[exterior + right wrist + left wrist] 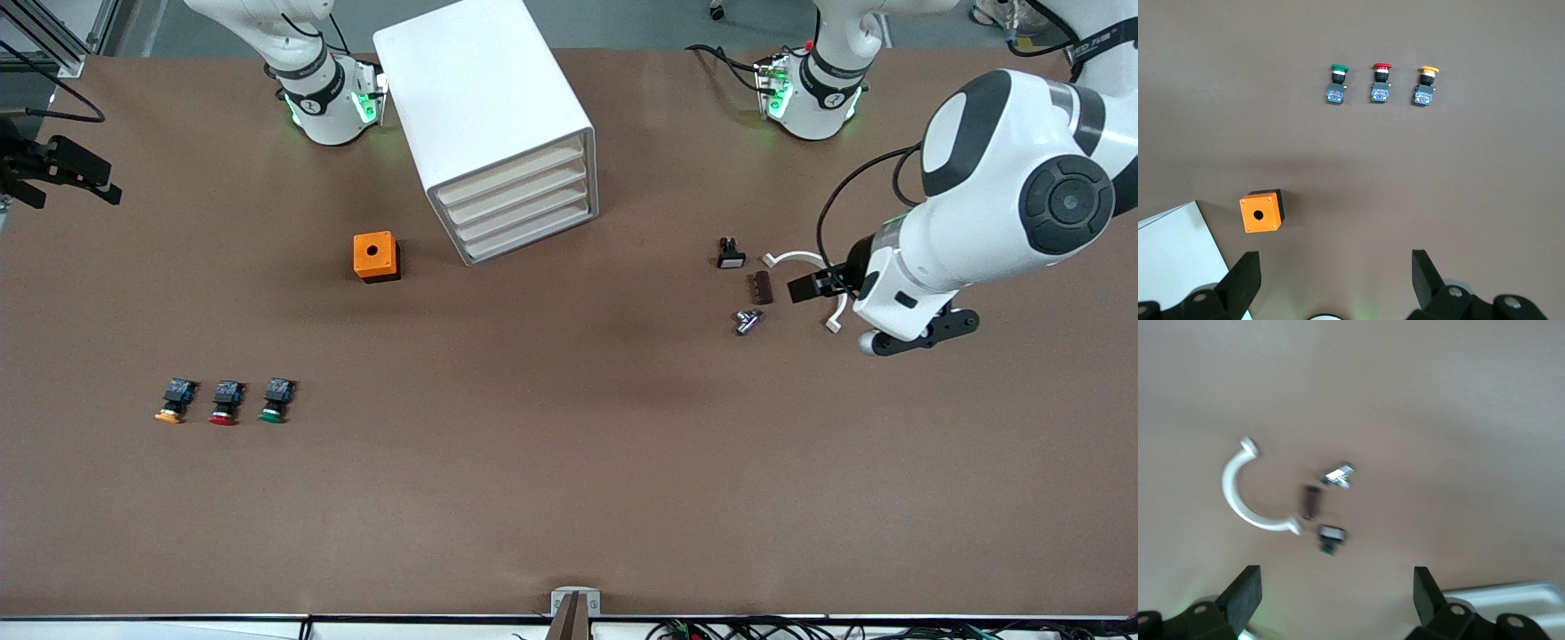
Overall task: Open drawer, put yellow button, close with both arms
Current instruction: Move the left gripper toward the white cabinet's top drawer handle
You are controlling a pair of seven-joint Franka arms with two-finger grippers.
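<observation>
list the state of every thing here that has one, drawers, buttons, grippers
drawer: shut, flush with the three below it
yellow button: lying on its side on the table, untouched, at the end of the row of three
red button: lying on its side, middle of the row
green button: lying on its side, end of the row
left gripper: open, holding nothing, over small parts
right gripper: open, holding nothing
</observation>
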